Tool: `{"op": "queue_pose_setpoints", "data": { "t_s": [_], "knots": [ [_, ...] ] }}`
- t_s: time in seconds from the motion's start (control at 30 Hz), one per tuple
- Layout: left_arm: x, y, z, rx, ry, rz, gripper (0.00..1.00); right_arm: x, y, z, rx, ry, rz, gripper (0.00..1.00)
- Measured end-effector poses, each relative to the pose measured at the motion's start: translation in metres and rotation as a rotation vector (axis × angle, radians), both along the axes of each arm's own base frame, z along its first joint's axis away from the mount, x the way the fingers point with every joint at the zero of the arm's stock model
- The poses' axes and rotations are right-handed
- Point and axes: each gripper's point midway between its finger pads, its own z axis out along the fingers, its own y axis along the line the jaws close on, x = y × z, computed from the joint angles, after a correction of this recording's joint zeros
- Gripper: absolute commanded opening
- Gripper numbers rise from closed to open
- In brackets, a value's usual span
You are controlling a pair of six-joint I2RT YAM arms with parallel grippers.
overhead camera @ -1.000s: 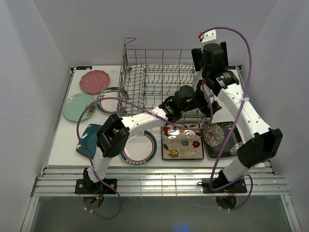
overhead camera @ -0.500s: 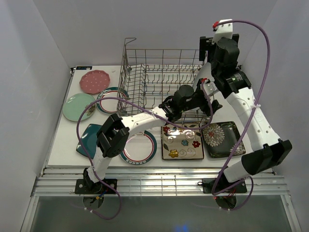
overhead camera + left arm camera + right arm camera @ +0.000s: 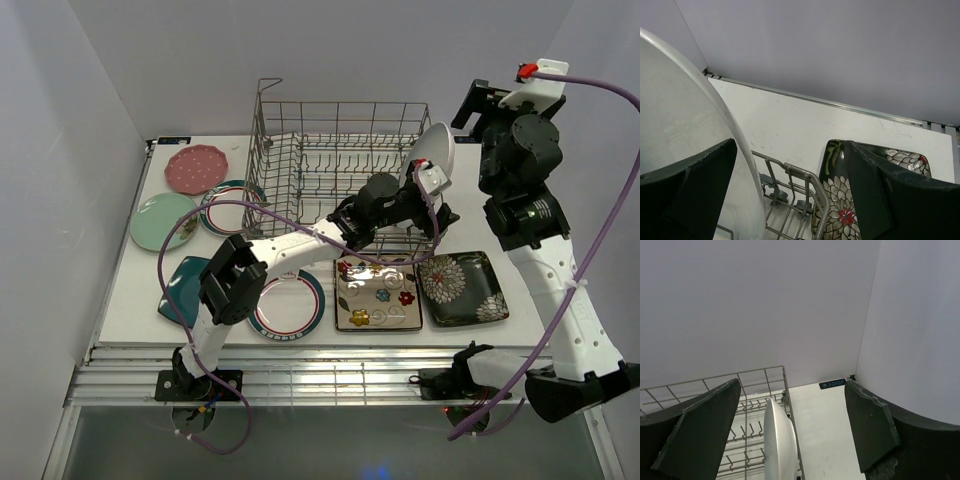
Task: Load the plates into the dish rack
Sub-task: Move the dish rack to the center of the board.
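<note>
The white oval plate (image 3: 437, 158) stands on edge at the right end of the grey wire dish rack (image 3: 330, 160). My left gripper (image 3: 435, 197) is open at the rack's right front corner, with the plate (image 3: 680, 115) against its left finger and the rack's rim (image 3: 800, 175) between the jaws. My right gripper (image 3: 478, 105) is open and empty, high above and to the right of the rack, pointing about level towards the back wall. The other plates lie flat on the table: pink dotted (image 3: 196, 168), mint green (image 3: 162, 221), two teal-and-red-rimmed rounds (image 3: 232, 208) (image 3: 290, 303), teal square (image 3: 185, 288), and two floral squares (image 3: 378, 293) (image 3: 460, 288).
The dark floral square plate (image 3: 840, 200) lies just outside the rack's right front corner, under my left gripper. White walls enclose the table on the left, back and right. The left arm stretches across the rack's front edge, its purple cable looping over the table.
My right arm has lifted and swung right, away from the rack, uncovering the white oval plate that stands in it. My left arm has hardly moved.
</note>
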Motion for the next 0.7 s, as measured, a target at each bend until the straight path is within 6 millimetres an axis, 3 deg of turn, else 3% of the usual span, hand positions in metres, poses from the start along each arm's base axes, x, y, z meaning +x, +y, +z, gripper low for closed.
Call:
{"op": "queue_pose_setpoints", "data": {
  "t_s": [0.2,0.33,0.5,0.7],
  "knots": [
    [0.016,0.01,0.001,-0.008,0.012,0.024,0.98,-0.022,-0.014,-0.012,0.015,-0.001,-0.025,0.9],
    [0.027,0.017,0.001,-0.01,0.015,0.045,0.98,-0.024,-0.014,-0.022,0.029,0.009,-0.023,0.9],
    [0.036,0.024,0.003,-0.016,0.024,0.059,0.98,-0.024,-0.013,-0.047,0.035,0.052,-0.02,0.9],
    [0.042,0.042,0.026,-0.052,0.025,0.066,0.98,-0.029,-0.013,-0.07,0.053,0.093,-0.013,0.9]
  ]
}}
